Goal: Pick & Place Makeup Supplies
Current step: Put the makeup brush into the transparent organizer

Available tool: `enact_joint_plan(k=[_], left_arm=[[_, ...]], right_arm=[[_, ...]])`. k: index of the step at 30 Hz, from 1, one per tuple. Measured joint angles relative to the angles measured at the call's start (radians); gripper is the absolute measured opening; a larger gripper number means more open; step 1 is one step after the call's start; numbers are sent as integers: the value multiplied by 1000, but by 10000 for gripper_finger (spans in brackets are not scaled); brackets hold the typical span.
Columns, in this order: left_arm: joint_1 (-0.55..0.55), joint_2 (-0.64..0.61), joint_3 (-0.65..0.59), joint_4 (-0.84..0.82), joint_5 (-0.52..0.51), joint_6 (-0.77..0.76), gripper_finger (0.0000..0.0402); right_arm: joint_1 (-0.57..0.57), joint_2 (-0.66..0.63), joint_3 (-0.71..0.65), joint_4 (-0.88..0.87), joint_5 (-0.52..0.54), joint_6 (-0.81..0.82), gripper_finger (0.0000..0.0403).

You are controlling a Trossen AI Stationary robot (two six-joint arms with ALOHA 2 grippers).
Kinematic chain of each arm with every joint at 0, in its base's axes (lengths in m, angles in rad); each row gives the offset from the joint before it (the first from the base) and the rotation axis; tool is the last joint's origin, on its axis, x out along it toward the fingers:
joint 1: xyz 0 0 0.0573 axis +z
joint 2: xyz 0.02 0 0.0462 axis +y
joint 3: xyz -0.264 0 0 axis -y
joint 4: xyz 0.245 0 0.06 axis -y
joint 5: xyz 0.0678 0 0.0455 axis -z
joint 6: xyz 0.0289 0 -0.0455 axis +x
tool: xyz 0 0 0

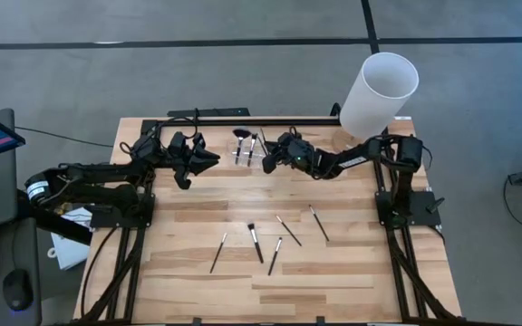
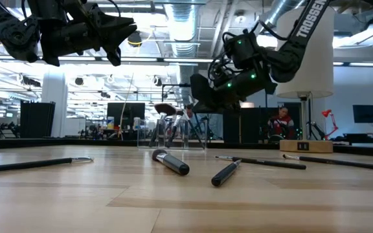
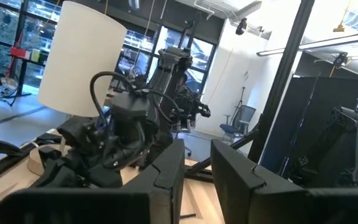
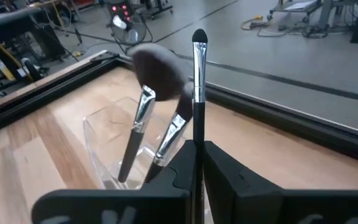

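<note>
The clear plastic holder [image 1: 246,150] stands near the table's far edge with two brushes in it, one with a wide fluffy dark head [image 4: 157,67]. My right gripper [image 1: 266,161] is beside the holder, on its right, shut on a slim brush [image 4: 198,81] with a silver ferrule and a small dark tip. Several more brushes lie flat on the wood nearer the front [image 1: 255,243], [image 1: 218,252], [image 1: 319,222]. My left gripper [image 1: 203,161] hangs open in the air to the left of the holder [image 2: 170,133], touching nothing. My right gripper pinches the slim brush between its two fingers at the black handle just below the ferrule [image 4: 197,138]. The brush runs on past the fingertips with its bristle tip [image 4: 199,37] away from the gripper. It is lifted clear of the table, next to the holder's brushes; the lower handle is hidden between the fingers.
A lamp with a tall white shade [image 1: 379,94] stands on the table near its far right corner, above the right arm's base. A black rail [image 1: 243,120] runs along the far edge behind the holder. Bare wood lies between the holder and the loose brushes [image 2: 172,162].
</note>
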Motion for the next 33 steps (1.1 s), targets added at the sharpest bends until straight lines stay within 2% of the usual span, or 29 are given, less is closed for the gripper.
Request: enact_joint_plan(k=[18,33], left_arm=[[0,0,0,0,-1,0,76],[0,0,0,0,-4,0,76]], right_arm=[[-2,0,0,-110,3,60,17],[-14,0,1,-117,0,89,48]])
